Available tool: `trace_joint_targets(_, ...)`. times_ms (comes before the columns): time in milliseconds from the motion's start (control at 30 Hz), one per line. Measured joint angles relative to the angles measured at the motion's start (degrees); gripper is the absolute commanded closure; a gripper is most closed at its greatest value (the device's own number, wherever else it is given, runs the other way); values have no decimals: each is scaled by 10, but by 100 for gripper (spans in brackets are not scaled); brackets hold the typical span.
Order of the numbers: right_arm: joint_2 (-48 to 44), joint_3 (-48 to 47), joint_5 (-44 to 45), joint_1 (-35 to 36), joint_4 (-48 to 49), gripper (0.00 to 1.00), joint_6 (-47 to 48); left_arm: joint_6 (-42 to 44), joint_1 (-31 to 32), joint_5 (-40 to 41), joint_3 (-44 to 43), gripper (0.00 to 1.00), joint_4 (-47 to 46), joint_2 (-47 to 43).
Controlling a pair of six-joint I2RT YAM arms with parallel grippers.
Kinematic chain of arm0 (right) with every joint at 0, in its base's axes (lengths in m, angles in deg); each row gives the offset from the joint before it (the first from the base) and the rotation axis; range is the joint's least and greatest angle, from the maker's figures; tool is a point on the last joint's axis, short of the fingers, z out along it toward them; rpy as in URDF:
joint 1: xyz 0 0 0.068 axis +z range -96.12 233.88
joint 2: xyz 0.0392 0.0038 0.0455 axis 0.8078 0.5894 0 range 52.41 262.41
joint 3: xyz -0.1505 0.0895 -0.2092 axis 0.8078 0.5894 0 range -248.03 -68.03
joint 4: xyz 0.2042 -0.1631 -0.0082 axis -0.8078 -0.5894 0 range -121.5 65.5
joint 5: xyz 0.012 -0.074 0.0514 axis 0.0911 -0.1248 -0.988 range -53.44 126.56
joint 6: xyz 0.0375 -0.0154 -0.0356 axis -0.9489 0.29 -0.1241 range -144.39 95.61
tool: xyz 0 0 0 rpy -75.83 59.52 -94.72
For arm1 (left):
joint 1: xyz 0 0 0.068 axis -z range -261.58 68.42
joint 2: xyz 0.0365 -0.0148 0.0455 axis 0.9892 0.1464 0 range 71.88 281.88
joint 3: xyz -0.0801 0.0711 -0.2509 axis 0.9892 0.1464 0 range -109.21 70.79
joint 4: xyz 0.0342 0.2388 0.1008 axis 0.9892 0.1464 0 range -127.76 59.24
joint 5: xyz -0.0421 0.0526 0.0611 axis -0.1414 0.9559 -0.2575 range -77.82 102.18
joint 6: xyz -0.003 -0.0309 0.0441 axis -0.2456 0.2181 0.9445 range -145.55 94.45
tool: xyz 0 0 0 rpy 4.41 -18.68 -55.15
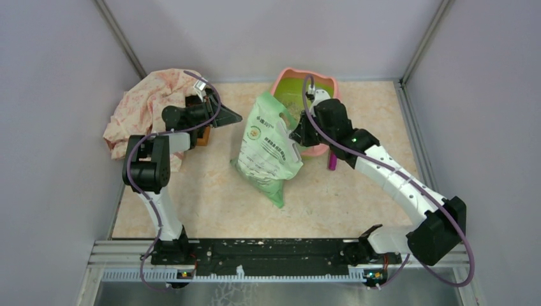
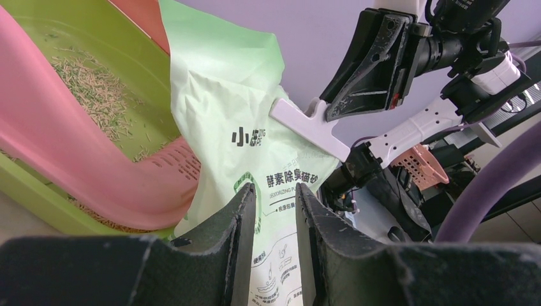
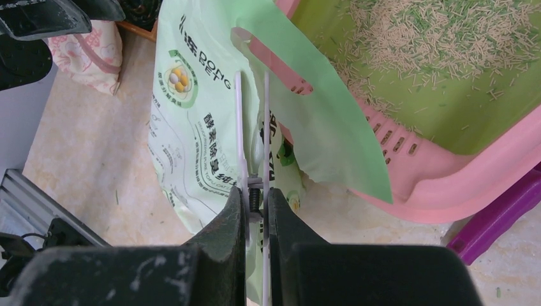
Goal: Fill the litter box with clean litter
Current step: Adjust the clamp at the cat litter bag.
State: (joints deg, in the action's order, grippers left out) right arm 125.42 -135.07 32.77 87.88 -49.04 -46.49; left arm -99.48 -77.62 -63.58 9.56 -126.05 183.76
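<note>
The right pincer (image 3: 255, 192) is clamped on a white clip (image 3: 237, 127) whose two thin arms run up the face of the green bag (image 1: 268, 150); whether the clip bites the bag cannot be told. The left pincer (image 2: 274, 191) holds nothing, its fingers a little apart, and hangs just left of the bag's top corner in the overhead view. The litter box (image 3: 446, 185) sits at the upper middle of that view, straight beyond the bag, whose top flap stands up clear of the box's near pink rim. The bag's long axis runs up from the table, so its top end points upward. The right arm is the nearer to both. The litter (image 3: 434, 38) is a thin scatter on the green floor, so filling looks barely begun. There is one box, one bag, one clip, one magenta scoop (image 3: 497, 217) beside the box, and one cloth (image 1: 147, 105) at upper left.
</note>
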Motion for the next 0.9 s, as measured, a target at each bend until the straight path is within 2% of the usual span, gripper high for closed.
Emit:
trace_joint_targets(67,-1,3,0,0,3,96,0,0,0,0,0,65,0,0)
trace_joint_targets(167,-10,18,-2,0,16,73,0,0,-2,0,0,65,0,0)
trace_joint_targets(233,-16,26,-5,0,22,63,0,-1,-2,0,0,65,0,0)
trace_joint_targets(367,-20,30,-6,0,23,50,5,-4,-2,-1,0,65,0,0)
trace_joint_targets(467,-21,34,-6,0,22,46,10,-7,-2,-1,0,65,0,0)
trace_joint_targets(767,-24,33,-10,-14,10,43,21,-14,-3,-1,0,64,0,0)
trace_joint_targets(900,-44,33,-22,-33,6,30,25,-15,-6,3,0,62,2,-1)
